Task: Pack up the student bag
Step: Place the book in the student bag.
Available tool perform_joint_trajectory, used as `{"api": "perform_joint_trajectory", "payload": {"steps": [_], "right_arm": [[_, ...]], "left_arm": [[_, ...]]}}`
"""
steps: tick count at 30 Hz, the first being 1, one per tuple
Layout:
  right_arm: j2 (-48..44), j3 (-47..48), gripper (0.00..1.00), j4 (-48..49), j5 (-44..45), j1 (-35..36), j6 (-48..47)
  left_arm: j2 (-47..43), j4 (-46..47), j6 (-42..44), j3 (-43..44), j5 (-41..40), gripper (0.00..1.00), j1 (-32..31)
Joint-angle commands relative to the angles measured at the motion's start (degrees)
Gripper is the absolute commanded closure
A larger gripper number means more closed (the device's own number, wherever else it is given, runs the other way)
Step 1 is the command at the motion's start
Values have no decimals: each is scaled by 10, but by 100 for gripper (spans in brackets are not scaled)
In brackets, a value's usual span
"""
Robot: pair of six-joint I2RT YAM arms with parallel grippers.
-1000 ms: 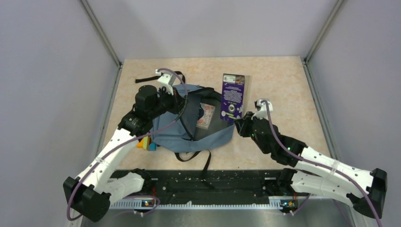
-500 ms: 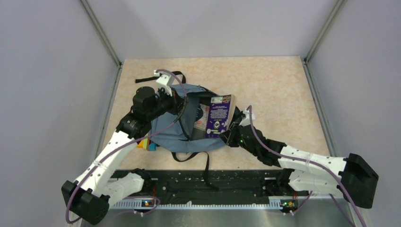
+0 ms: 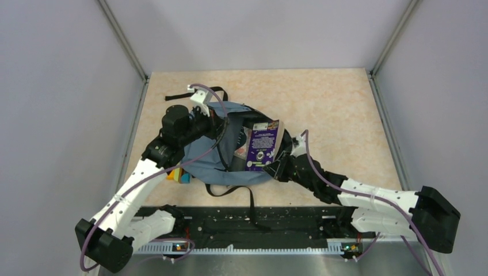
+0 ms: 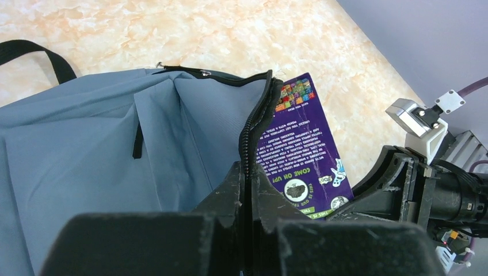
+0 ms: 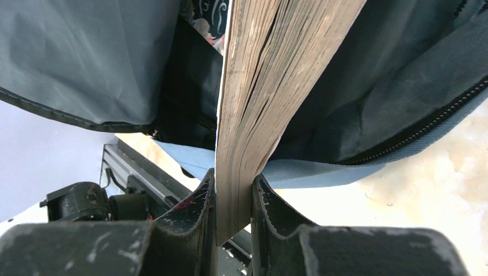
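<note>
Student bag, book, "COME ON UP!"

Book partly inside student bag

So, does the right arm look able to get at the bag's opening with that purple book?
Probably yes: the left pincer holds the student bag's zip edge up, and the book in the right pincer is partway inside.

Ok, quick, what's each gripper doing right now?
Left gripper: closed, fingers pinching the zip edge of the student bag.
Right gripper: closed on a purple book, at the bag's opening.
</note>
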Motion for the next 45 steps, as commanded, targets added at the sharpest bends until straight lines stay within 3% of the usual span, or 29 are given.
{"api": "perform_joint_trajectory", "payload": {"steps": [1, 16, 24, 37, 39, 45], "right_arm": [[8, 24, 100, 97, -17, -3, 9], [121, 82, 100, 170, -59, -57, 25], [257, 127, 100, 213, -102, -50, 25], [417, 247, 100, 238, -33, -10, -42], [414, 248, 96, 236, -20, -8, -56], [359, 216, 58, 229, 3, -8, -105]], "left_arm": [[-2, 71, 3, 17, 24, 100, 0], [-10, 74, 18, 6, 61, 100, 0], [-1, 76, 15, 5, 76, 100, 0], [7, 76, 13, 3, 82, 100, -1], [6, 75, 14, 4, 79, 100, 0], [3, 70, 15, 4, 67, 100, -1]]}}
